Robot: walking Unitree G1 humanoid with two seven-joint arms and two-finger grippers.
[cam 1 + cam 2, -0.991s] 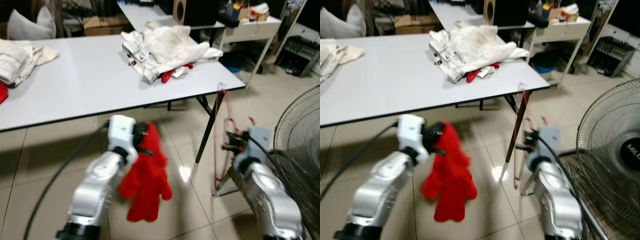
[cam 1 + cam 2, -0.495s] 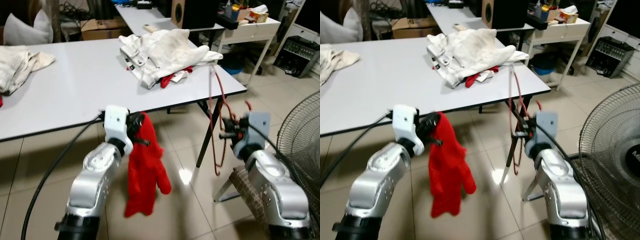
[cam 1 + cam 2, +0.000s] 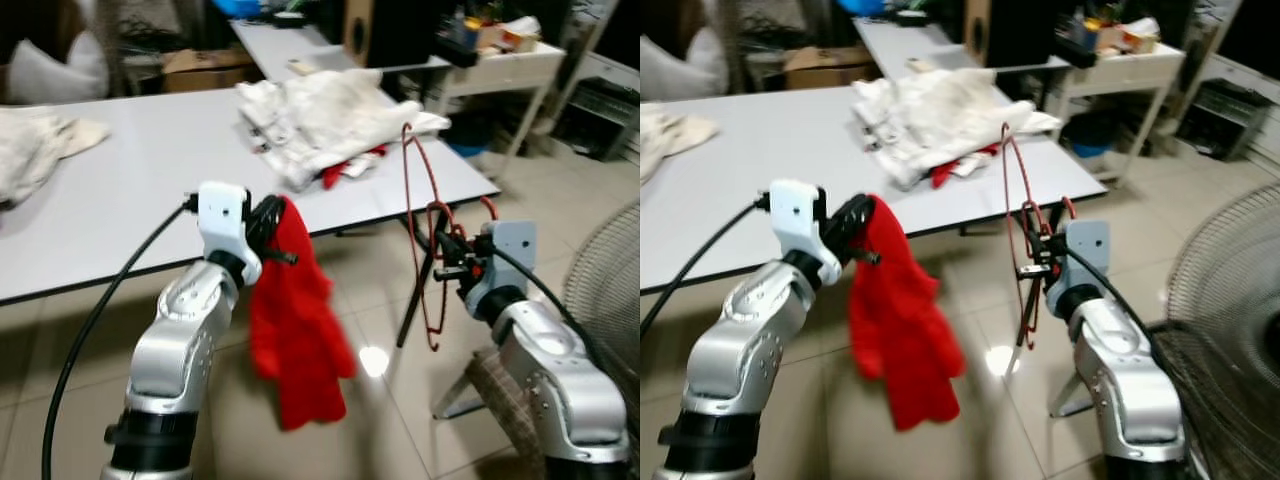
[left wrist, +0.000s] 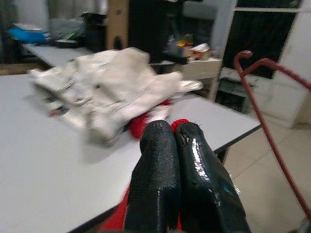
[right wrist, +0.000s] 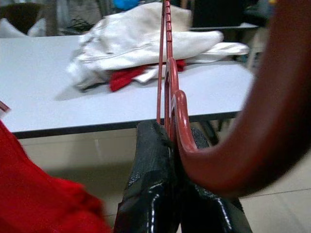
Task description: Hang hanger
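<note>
You have two grippers up: the left gripper [image 3: 272, 222] carries one red garment [image 3: 295, 320], the right gripper [image 3: 443, 262] one red hanger [image 3: 420, 215]. On the white table [image 3: 130, 190] you can count two heaps of pale clothes [image 3: 335, 110], possibly more pieces within. One fan [image 3: 605, 290] stands at your right.

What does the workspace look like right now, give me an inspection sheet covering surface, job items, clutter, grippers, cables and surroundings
Surface: white table, tiled floor beneath.
Job's things: red hanger held upright; red garment hanging off the floor.
Clutter: pile of white clothes with red fabric underneath; more pale cloth at the table's left end.
Grippers: left gripper shut on the red garment; right gripper shut on the red hanger.
Cables: black cable running along the left arm.
Surroundings: fan at the right, speaker on the rear desk.
</note>
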